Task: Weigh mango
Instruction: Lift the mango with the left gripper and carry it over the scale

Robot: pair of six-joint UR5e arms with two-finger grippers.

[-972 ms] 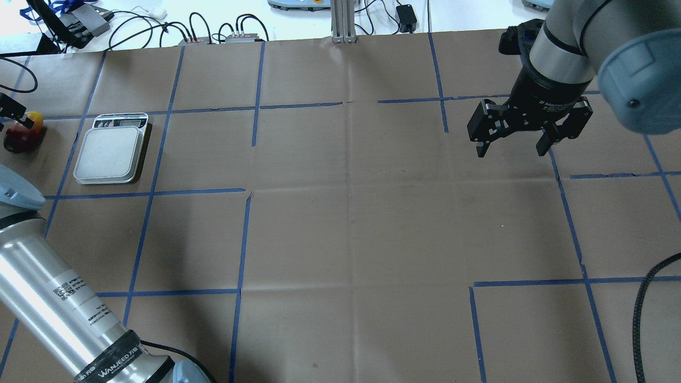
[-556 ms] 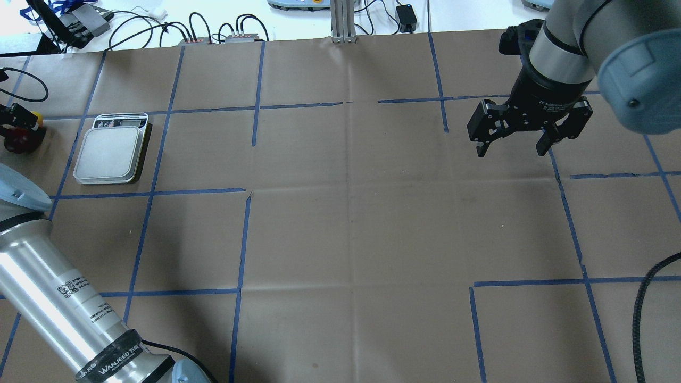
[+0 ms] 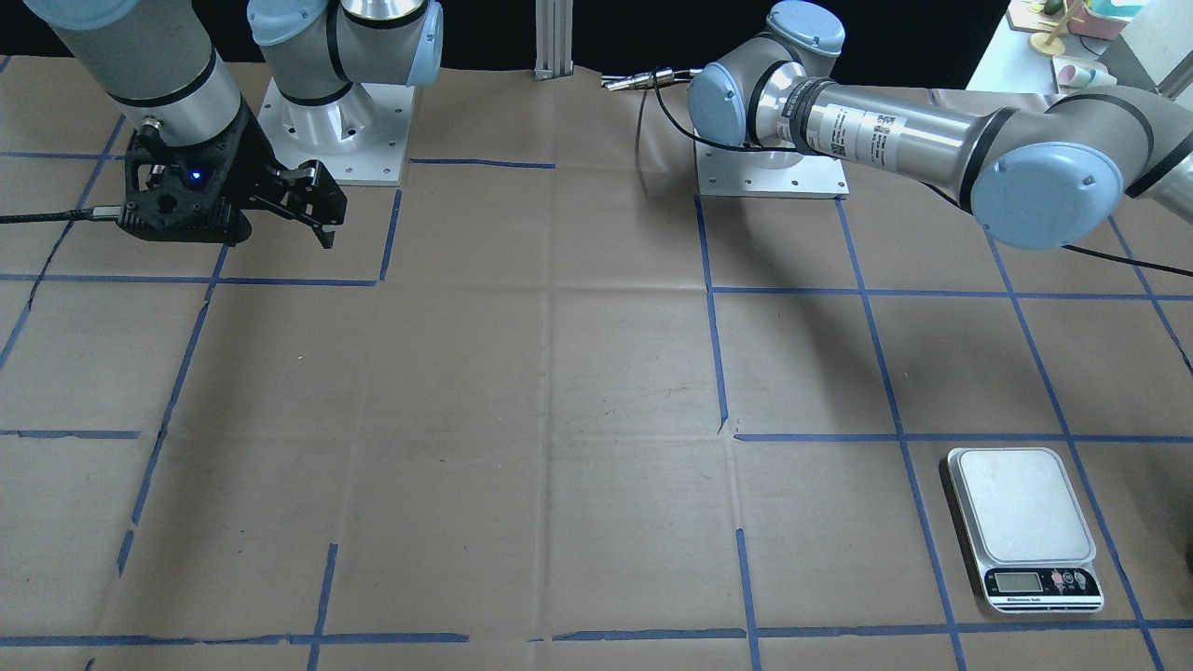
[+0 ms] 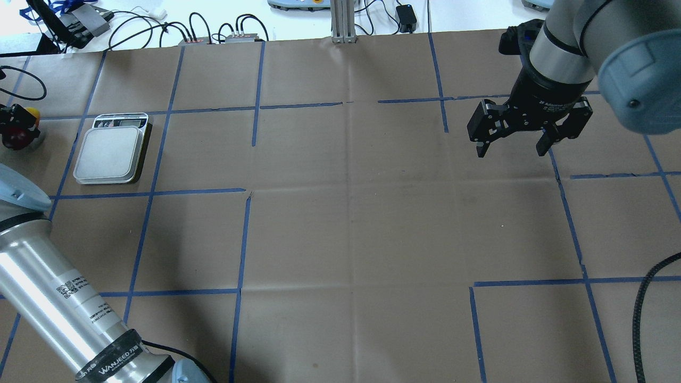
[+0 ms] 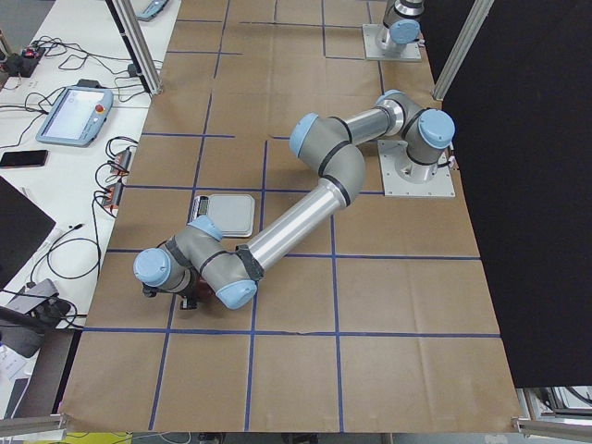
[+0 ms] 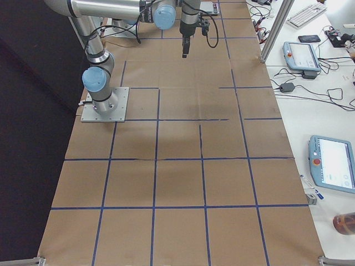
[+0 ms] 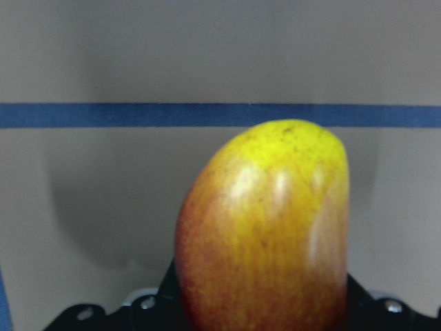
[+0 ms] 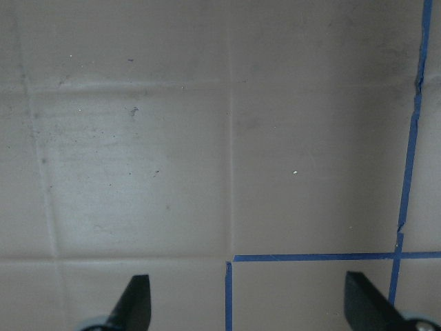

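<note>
one step looks done and the main one is left. at the left edge of the table, in its far half, the left gripper is down over the mango – in the wrist view the fruit, red-orange below and yellow at its tip, fills the gripper's mouth and hides the fingers, so i judge it clasped rather than merely straddled. whether it has left the table i cannot tell. just inward of it, near but apart, sits the white scale, its top bare and its display toward the far edge; the reading is too small to make out. so nothing is weighed yet: the mango has to be lifted, carried the short way rightward, set down steady on the scale and let go — being rounded, it might roll if placed off-centre. past the table's broad middle, toward the far right corner, the right gripper hangs above the surface with its jaws spread wide and nothing between them, well apart from fruit and scale.
</note>
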